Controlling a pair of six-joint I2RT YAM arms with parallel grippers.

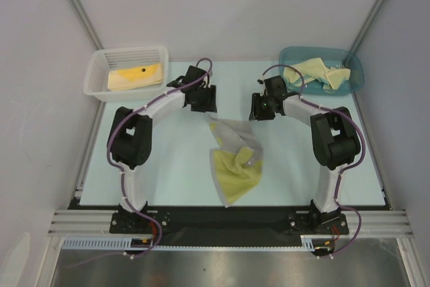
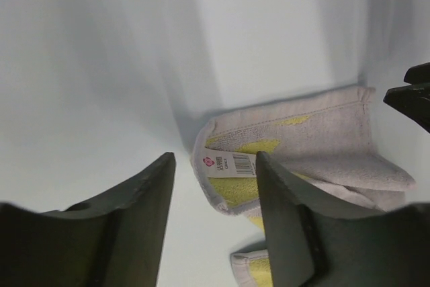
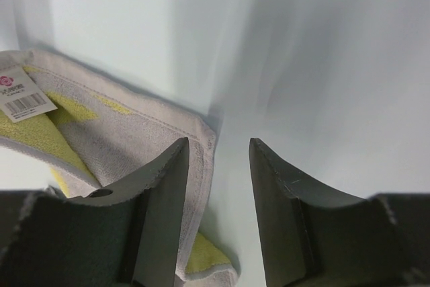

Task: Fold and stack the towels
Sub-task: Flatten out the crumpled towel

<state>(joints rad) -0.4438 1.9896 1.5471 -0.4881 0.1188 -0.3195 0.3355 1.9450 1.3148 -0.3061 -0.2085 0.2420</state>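
Peering at the middle of the table [image 1: 175,166], I cannot tell whether the rumpled grey-and-yellow towel [image 1: 235,156] is one cloth or two bunched together; its folds hide their own edges, and both wrist views cut it off at the frame. One white tag [image 2: 228,164] with a barcode shows on it, the print too small to read. The left gripper [image 2: 215,159] hovers just past the towel's far left corner, its two fingers standing apart with nothing between them. The right gripper [image 3: 219,144] sits at the far right corner, likewise parted and holding nothing, one finger overlapping the towel's hem. One folded yellow towel [image 1: 134,76] lies in the one white mesh basket [image 1: 94,78], far left. The one teal bin [image 1: 356,72], far right, holds crumpled pale yellow towels [image 1: 316,74], too tangled to count.
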